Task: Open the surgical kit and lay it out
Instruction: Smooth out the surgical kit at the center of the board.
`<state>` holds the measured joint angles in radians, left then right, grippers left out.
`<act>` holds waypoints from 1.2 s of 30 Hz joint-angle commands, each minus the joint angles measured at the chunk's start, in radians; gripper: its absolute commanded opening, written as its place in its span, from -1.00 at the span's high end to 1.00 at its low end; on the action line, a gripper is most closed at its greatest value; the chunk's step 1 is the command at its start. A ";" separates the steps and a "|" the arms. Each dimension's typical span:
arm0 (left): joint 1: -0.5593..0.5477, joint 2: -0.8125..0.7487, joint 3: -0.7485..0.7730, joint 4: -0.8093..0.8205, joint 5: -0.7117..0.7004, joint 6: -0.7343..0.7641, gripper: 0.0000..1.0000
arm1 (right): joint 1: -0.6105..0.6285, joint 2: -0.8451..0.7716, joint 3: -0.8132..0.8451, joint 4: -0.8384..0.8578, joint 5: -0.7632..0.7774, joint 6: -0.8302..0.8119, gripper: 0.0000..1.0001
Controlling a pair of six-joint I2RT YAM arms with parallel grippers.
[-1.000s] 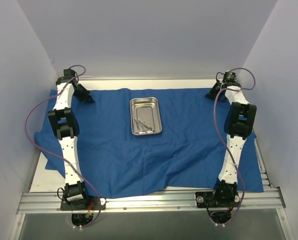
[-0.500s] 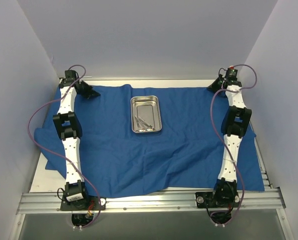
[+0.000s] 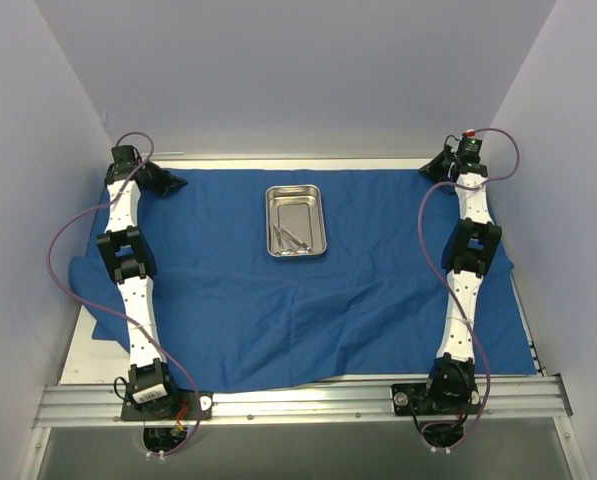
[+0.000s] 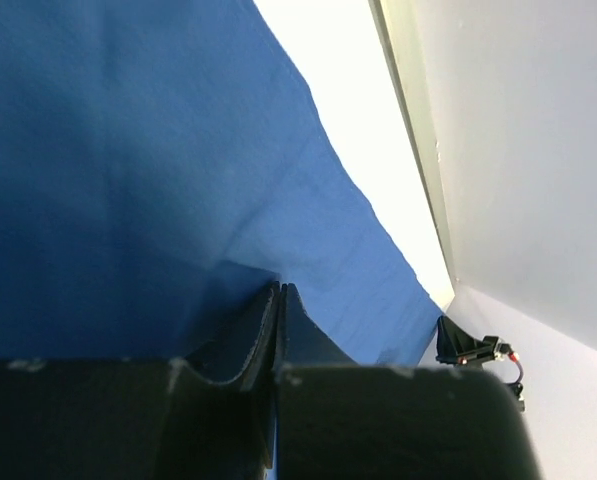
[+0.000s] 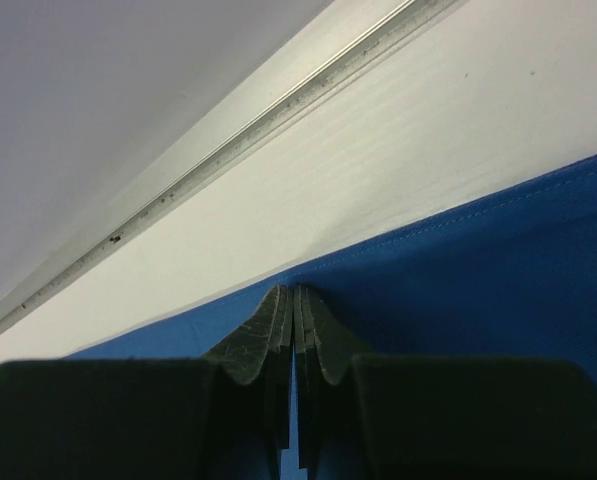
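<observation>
The royal-blue cloth wrap lies spread over the table. The shiny steel tray sits on it at the back middle, holding thin silver instruments. My left gripper is at the cloth's far left corner, shut on the cloth; its jaws pinch a fold. My right gripper is at the far right corner, shut on the cloth's hemmed edge; its jaws meet over the blue edge.
White walls enclose the table on three sides. A metal rail runs along the near edge by the arm bases. The bare white tabletop shows behind the cloth. The cloth's left side is bunched.
Both grippers have pulled the cloth's far corners outward and back. The far edge is now straighter and the tray has shifted slightly back with the cloth.
</observation>
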<state>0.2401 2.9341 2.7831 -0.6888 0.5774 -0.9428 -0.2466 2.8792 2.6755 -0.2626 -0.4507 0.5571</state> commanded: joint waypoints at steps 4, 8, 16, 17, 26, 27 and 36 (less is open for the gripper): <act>0.047 0.048 0.018 0.001 -0.099 0.024 0.95 | -0.020 0.098 -0.017 -0.041 0.078 -0.048 1.00; 0.042 -0.041 0.006 0.063 -0.076 0.035 0.90 | -0.010 0.049 -0.014 0.058 0.011 0.007 1.00; 0.035 -0.349 -0.046 -0.125 -0.155 0.159 0.51 | 0.033 -0.110 -0.031 0.123 -0.042 0.102 0.98; 0.031 -0.396 -0.081 -0.197 -0.219 0.212 0.48 | 0.039 -0.138 -0.042 0.115 -0.034 0.109 0.95; 0.021 -1.030 -0.850 -0.265 -0.399 0.380 0.50 | 0.208 -0.494 -0.288 -0.033 0.012 0.032 0.57; 0.021 -1.070 -0.893 -0.273 -0.416 0.390 0.50 | 0.226 -0.514 -0.308 -0.050 0.004 0.000 0.45; 0.112 -1.463 -1.374 -0.414 -0.519 0.389 0.12 | 0.499 -0.862 -0.811 -0.112 0.032 -0.167 0.08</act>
<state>0.2993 1.5543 1.5059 -1.0267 0.1417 -0.5655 0.1970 2.0941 2.0293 -0.3019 -0.4324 0.4740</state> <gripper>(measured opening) 0.419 0.443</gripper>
